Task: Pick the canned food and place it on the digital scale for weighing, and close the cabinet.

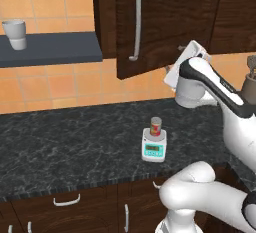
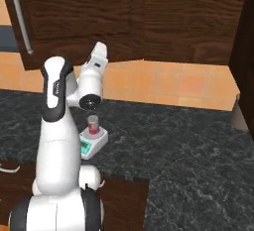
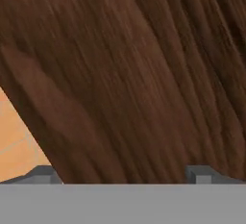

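Small red-labelled can point(image 1: 156, 126) stands upright on the flat white digital scale with teal display point(image 1: 154, 149), mid-counter on the dark speckled worktop point(image 1: 70, 147). Dark brown wooden cabinet door with silver bar handle point(image 1: 134, 23) hangs ajar. Gripper point(image 3: 124, 172) up close against the door's wood face, fingertips point(image 3: 42, 174) wide apart, holding nothing. Risks: a glancing push may slide off the panel; arm swinging low could knock the can off the scale.

Kitchen: dark wall cabinet point(image 1: 170, 17), stone counter point(image 1: 65, 147), tiles.
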